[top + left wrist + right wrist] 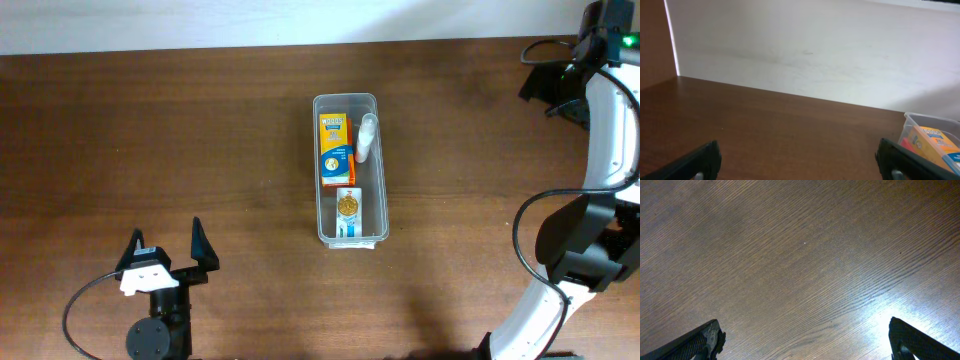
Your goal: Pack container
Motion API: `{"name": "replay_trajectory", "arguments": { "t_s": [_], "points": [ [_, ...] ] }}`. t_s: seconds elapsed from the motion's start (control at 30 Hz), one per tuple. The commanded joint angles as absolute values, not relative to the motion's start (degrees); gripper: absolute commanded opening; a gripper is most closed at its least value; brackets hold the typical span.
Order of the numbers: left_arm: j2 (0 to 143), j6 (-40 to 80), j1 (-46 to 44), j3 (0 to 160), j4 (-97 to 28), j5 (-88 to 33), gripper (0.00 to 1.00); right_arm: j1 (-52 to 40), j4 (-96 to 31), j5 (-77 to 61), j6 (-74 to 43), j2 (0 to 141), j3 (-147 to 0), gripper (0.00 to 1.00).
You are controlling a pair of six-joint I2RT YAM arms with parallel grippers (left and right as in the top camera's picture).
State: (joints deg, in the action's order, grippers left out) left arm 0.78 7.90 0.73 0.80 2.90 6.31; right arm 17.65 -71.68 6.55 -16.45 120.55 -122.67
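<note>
In the middle of the table (200,150) the container (318,160) holds boxes (335,148); the left gripper (168,250) and right gripper (805,330) stand released, empty.

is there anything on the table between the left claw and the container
Nothing visible does. The left claw stands open at the lower left of the overhead view, and only bare wooden table lies between it and the container. The left wrist view shows the same clear stretch of wood.
</note>
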Motion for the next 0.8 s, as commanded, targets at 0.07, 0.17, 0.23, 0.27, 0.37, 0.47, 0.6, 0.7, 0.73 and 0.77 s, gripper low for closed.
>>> {"name": "replay_trajectory", "arguments": {
  "t_s": [0.07,0.17,0.23,0.27,0.37,0.47,0.6,0.7,0.73,0.77],
  "points": [
    [0.3,7.0,0.9,0.5,-2.3,6.9,0.99,17.7,-71.6,6.9,-16.5,120.4,-122.7,0.98],
    [0.3,7.0,0.9,0.5,-3.9,6.9,0.99,17.7,-71.6,6.9,-16.5,120.4,-122.7,0.98],
    [0.3,7.0,0.9,0.5,-3.9,6.9,0.99,17.7,-71.6,6.9,-16.5,120.4,-122.7,0.98],
    [0.3,7.0,0.9,0.5,-4.0,6.9,0.99,17.7,-71.6,6.9,-16.5,120.4,-122.7,0.98],
    [0.3,7.0,0.9,0.5,-4.0,6.9,0.99,17.7,-71.6,6.9,-16.5,120.4,-122.7,0.98],
    [0.3,7.0,0.9,0.5,-4.0,6.9,0.99,17.7,-71.6,6.9,-16.5,120.4,-122.7,0.99],
    [0.3,7.0,0.9,0.5,-4.0,6.9,0.99,17.7,-71.6,6.9,-16.5,120.4,-122.7,0.98],
    [0.3,7.0,0.9,0.5,-4.0,6.9,0.99,17.7,-71.6,6.9,-16.5,120.4,-122.7,0.98],
    [0.3,7.0,0.9,0.5,-4.0,6.9,1.00,17.7,-71.6,6.9,-16.5,120.4,-122.7,0.98],
    [0.3,7.0,0.9,0.5,-4.0,6.9,0.99,17.7,-71.6,6.9,-16.5,120.4,-122.7,0.98]
  ]
}}
